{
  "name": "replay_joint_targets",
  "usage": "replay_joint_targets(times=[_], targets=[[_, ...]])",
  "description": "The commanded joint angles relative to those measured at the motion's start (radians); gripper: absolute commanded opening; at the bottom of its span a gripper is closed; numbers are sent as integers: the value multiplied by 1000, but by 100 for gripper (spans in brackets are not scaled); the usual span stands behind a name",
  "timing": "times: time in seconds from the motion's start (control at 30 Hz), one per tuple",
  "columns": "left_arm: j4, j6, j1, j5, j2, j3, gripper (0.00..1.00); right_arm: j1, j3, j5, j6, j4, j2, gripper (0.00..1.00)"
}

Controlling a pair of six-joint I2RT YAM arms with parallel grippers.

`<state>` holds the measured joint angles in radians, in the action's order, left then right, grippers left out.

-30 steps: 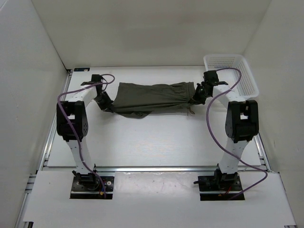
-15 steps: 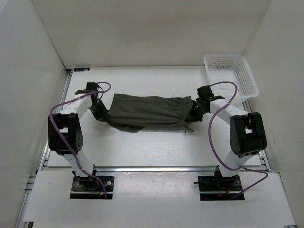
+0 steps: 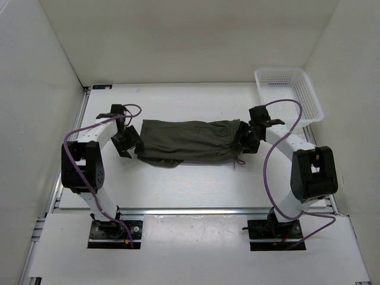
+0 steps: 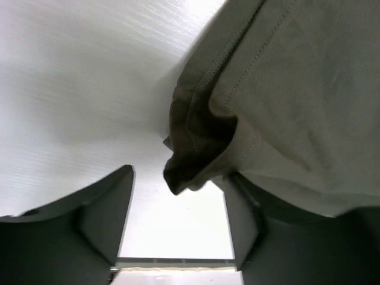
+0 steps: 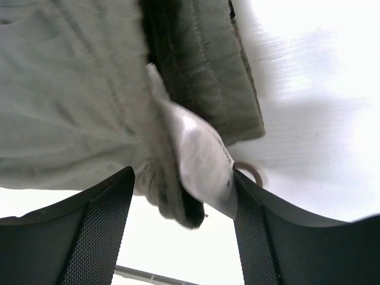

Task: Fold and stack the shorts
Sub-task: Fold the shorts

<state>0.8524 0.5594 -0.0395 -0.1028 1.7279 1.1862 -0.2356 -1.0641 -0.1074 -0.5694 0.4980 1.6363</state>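
Observation:
The dark olive-green shorts (image 3: 189, 141) lie on the table as a long folded band running left to right between my two grippers. My left gripper (image 3: 127, 142) stands open at the band's left end, and a hemmed corner of the shorts (image 4: 196, 148) hangs just above the gap between its fingers (image 4: 104, 208). My right gripper (image 3: 246, 139) stands open at the right end. There a bunched edge of the shorts (image 5: 169, 196) and a white care label (image 5: 205, 160) hang loose between its fingers (image 5: 104, 214), which do not pinch them.
A white plastic basket (image 3: 290, 95) sits at the back right corner of the table. White walls enclose the table on the left, back and right. A drawstring loop (image 5: 248, 172) lies on the table by the right finger.
Both grippers were shut on the ends of the shorts and have opened, letting go. The shorts came towards the near edge.

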Motion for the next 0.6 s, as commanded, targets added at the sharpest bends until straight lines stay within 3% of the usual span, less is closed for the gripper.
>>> replay_joint_targets(times=[0.0,0.07,0.1,0.13,0.17,0.2,0.27,0.3,0.43,0.47,0.57], targets=[[-10,-10,3,32,-44,16,69,5,-16,35,19,31,-101,69],[-10,-10,3,43,-77,16,62,5,-16,47,29,54,-122,68],[-1,-10,12,43,-93,16,36,5,-16,48,29,66,-142,68],[17,-10,12,43,-108,16,22,5,-26,57,39,86,-151,68],[34,-21,21,43,-135,16,15,5,-36,69,39,96,-161,68],[57,-21,21,32,-148,30,10,5,-36,69,48,105,-176,68],[123,-32,30,41,-186,44,10,5,-45,78,48,119,-190,68],[141,-32,30,70,-200,56,12,5,-54,87,57,129,-200,69],[152,-23,50,71,-235,81,69,5,-63,87,57,129,-201,69],[140,-23,50,60,-213,95,92,5,-63,87,57,129,-201,69],[140,-35,50,6,-170,151,100,5,-73,87,57,138,-201,69]])
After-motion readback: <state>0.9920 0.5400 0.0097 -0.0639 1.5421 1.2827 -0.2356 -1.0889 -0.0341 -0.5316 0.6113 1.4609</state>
